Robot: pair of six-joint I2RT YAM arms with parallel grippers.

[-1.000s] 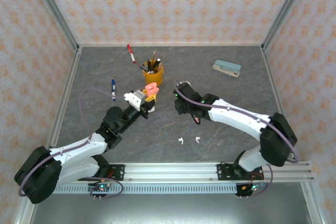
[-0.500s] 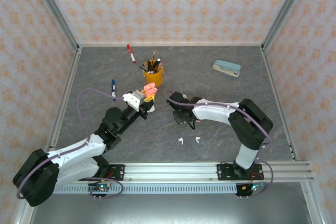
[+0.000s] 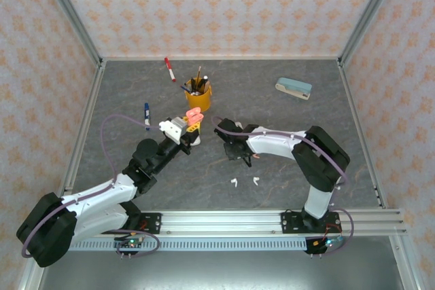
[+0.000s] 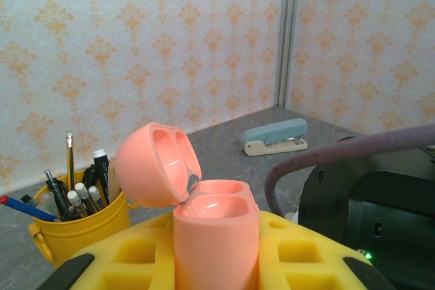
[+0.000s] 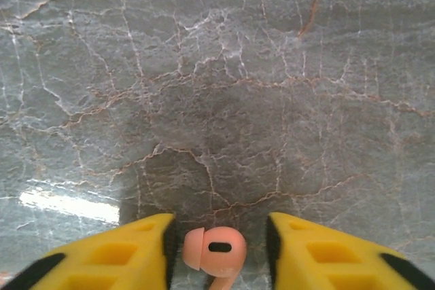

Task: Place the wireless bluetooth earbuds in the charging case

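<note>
Fig.: R. pincer (image 5: 217, 230) w/ fingers spread. We see a pink earbud (image 5: 214, 249) lying on the bench (image 5: 217, 66) betw. them, gap each side, not pinched. L. pincer (image 4: 216, 263) pinches the pink charging case (image 4: 214, 215), upright, lid open. White earbuds (image 3: 233, 183) (image 3: 256, 181) lie base-ward of R. pincer.

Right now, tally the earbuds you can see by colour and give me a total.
White earbuds: 2
Pink earbuds: 2
Total: 4
</note>
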